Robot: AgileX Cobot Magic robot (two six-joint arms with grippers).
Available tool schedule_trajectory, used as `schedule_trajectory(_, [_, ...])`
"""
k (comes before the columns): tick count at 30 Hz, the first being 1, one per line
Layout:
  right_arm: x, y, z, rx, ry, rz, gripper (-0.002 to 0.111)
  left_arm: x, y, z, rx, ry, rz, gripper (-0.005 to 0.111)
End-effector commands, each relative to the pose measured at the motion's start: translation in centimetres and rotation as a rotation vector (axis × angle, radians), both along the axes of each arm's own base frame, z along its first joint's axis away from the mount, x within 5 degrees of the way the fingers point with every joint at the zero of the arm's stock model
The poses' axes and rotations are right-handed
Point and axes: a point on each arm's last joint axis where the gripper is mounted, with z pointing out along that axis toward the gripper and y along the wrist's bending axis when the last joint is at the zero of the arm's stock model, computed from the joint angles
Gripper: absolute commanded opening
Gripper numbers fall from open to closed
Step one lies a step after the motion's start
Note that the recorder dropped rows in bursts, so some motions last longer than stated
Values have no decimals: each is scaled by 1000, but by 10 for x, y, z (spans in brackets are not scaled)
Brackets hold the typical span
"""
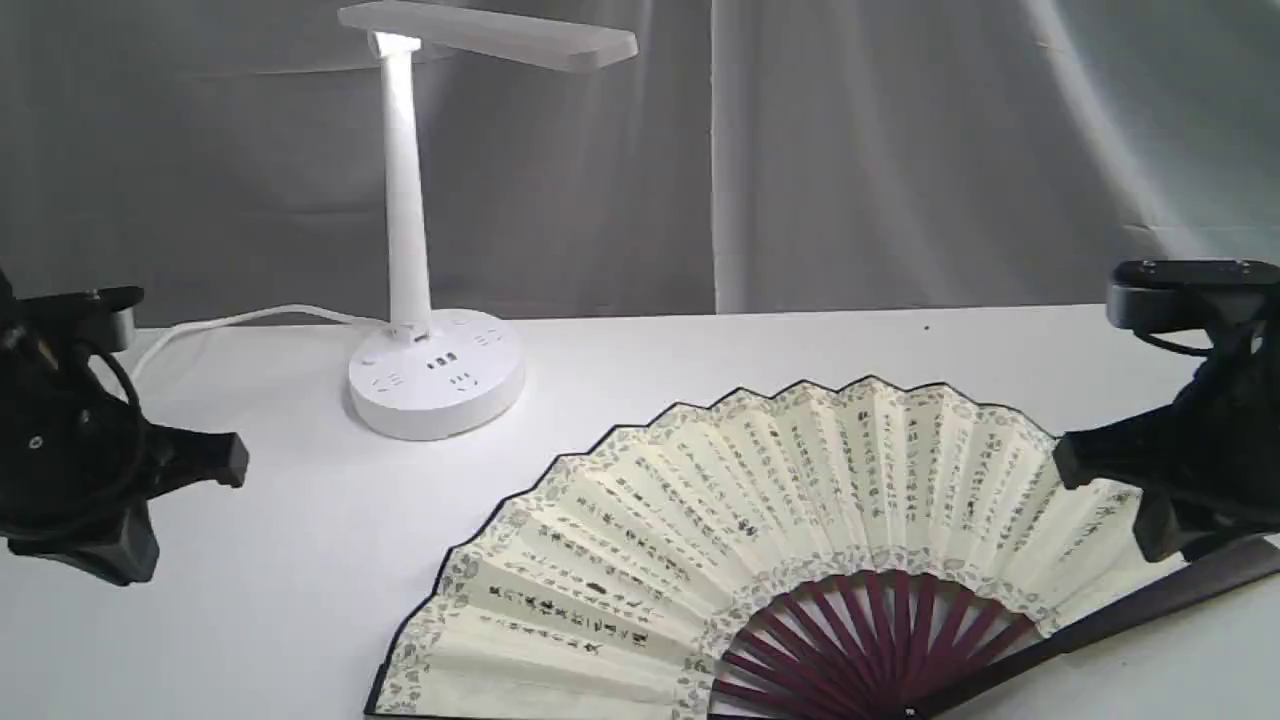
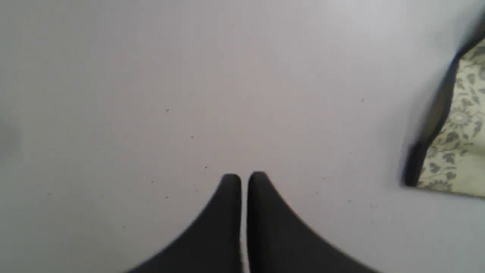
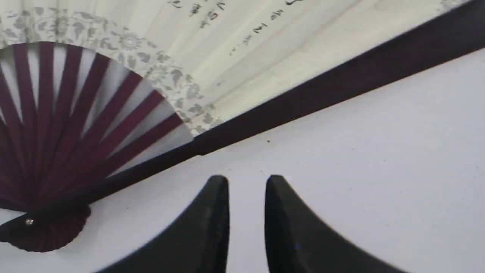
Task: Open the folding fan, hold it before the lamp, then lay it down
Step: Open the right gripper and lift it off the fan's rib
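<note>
Left pincer: its two black fingers are pressed together with only a hairline between them, and they hold nothing. Bare white table lies beneath it. One patterned corner of the fan shows at the edge of the wrist view, apart from the fingers.

Right pincer: its fingers stand a little apart, a narrow gap, with white table showing between them and nothing gripped. Just beyond the tips, not touching them, runs the fan's dark guard. Past the guard are cream pleats with black writing, a grey flowered band, and maroon ribs fanning out from a pivot.

In the exterior view the fan lies fully spread on the table, a wide half circle at the front, its ribs toward the near edge and its scalloped border toward the back. The right arm sits at the right edge, overlapping the fan's right end. The left arm sits at the left edge, well apart from the fan.

The white lamp stands upright at the back left, behind the fan and clear of it. Its flat head points right, its round base shows sockets, and a white cord trails off left. A grey backdrop hangs behind.
</note>
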Motion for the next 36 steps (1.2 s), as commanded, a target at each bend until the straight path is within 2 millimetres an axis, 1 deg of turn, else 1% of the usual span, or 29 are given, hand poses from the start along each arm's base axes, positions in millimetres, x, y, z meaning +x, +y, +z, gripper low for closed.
schedule_trajectory(1, [-3, -8, 4, -21, 12, -10, 8, -2, 4, 4, 26, 11, -20, 0])
schedule_trajectory(3, [-4, -9, 4, -37, 20, 4, 1, -3, 4, 4, 33, 14, -60, 0])
schedule_trajectory(4, [-4, -9, 4, -39, 24, 10, 0, -3, 4, 4, 36, 16, -77, 0])
schedule_trajectory(15, [-6, -9, 4, -45, 45, 39, 0, -4, 5, 4, 62, 25, -144, 0])
schedule_trajectory(19, [-7, -9, 3, -47, 59, 49, 0, -5, 5, 9, 64, -2, -154, 0])
schedule_trajectory(23, [-8, -8, 7, -47, 48, 51, 0, -10, 6, 26, 64, -67, -152, 0])
schedule_trajectory(27, [-12, -8, 18, -49, 9, 50, 0, -17, 6, 45, 64, -121, -150, 0])
schedule_trajectory(30, [-18, -8, 32, -45, -36, 47, 0, -22, 7, 58, 63, -162, -149, 0])
schedule_trajectory(36, [-37, -8, 69, -47, -163, 43, 0, -42, 8, 93, 64, -281, -147, 0])
